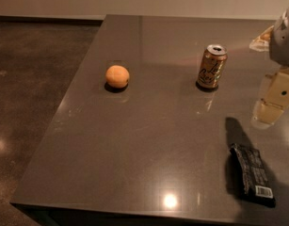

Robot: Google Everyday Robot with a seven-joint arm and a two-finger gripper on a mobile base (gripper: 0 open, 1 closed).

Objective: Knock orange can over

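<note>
The orange can (pixel 212 67) stands upright on the grey table (pixel 148 140), right of centre toward the back. It is orange-gold with dark script lettering and a silver top with a pull-tab. My gripper (pixel 270 105) is a pale beige piece at the right edge of the view. It hangs above the table to the right of the can and a little nearer the camera, apart from the can. The grey arm (pixel 284 34) above it is cut off by the frame edge.
A round orange fruit (pixel 117 76) sits left of centre. A dark snack bag (pixel 252 174) lies at the front right, below the gripper. The table's left edge and front edge drop to a dark floor (pixel 26 79).
</note>
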